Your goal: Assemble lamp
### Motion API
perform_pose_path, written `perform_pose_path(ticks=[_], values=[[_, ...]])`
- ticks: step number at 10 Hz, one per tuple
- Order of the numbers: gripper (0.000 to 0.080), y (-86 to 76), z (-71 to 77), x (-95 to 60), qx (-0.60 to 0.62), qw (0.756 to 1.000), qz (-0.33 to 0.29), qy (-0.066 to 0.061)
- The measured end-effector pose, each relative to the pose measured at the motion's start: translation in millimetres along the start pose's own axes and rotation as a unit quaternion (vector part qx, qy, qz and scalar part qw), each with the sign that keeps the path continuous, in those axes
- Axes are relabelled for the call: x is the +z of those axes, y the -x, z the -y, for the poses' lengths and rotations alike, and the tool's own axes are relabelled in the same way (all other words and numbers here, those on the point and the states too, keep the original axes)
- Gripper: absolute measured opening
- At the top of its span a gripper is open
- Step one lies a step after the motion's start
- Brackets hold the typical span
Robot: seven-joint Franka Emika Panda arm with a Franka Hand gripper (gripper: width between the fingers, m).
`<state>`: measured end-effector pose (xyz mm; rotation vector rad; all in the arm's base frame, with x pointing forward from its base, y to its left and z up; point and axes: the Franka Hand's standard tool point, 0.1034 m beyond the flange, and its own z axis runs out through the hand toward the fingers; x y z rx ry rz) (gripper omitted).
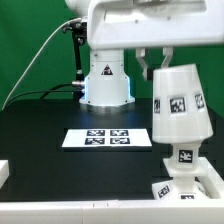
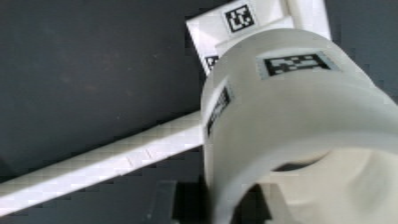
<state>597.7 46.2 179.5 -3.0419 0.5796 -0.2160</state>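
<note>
Nearest the lens in the exterior view: flat square base (image 1: 187,187) at the lower corner on the exterior view's right, resting on the black worktop (image 1: 60,170), tags showing on its edges. Bulb (image 1: 185,158) standing upright on the base, tag on its stem; round head hidden inside the shade. Truncated-cone shade (image 1: 179,105) upright over the bulb, narrow end up, slightly tilted, three tags on its side; not seated on the base, lower rim above the bulb stem. Same shade (image 2: 294,120) filling most of the wrist view, two tags on its wall. Part of the base (image 2: 249,25) visible beyond it.

Claw (image 1: 156,62) at the shade's top edge, one dark finger (image 1: 146,66) against the outer wall; from the wrist view, pinching the shade at its rim, jaws closed on the wall.

Marker board (image 1: 97,138) flat on the worktop, just beside the lamp toward the exterior view's left, four tags up. White rail (image 2: 107,160) across the dark worktop in the wrist view. Robot pedestal (image 1: 106,78) behind the marker board, green backdrop (image 1: 35,40) beyond.
</note>
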Motion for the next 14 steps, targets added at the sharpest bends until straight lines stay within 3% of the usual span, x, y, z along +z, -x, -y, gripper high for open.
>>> perform_pose_path(ticks=[4, 6, 7, 8, 9, 10, 12, 14], values=[[0.0041, 2.2, 0.2, 7.8, -0.005, 1.0, 0.004, 0.004], [0.0381, 2.2, 0.2, 7.9, -0.005, 1.0, 0.004, 0.004], [0.0381, 2.2, 0.2, 7.9, -0.005, 1.0, 0.004, 0.004], [0.0558, 1.6, -0.2, 6.2, -0.007, 1.0, 0.004, 0.003], [0.0558, 2.7, -6.8, -5.0, -0.02, 1.0, 0.017, -0.002], [0.0669, 1.0, -16.0, -15.4, -0.026, 1.0, 0.014, -0.005], [0.069, 2.9, -30.8, -9.9, -0.034, 0.999, 0.014, -0.002], [0.0698, 3.1, -28.8, -9.8, -0.036, 0.999, 0.014, -0.002]])
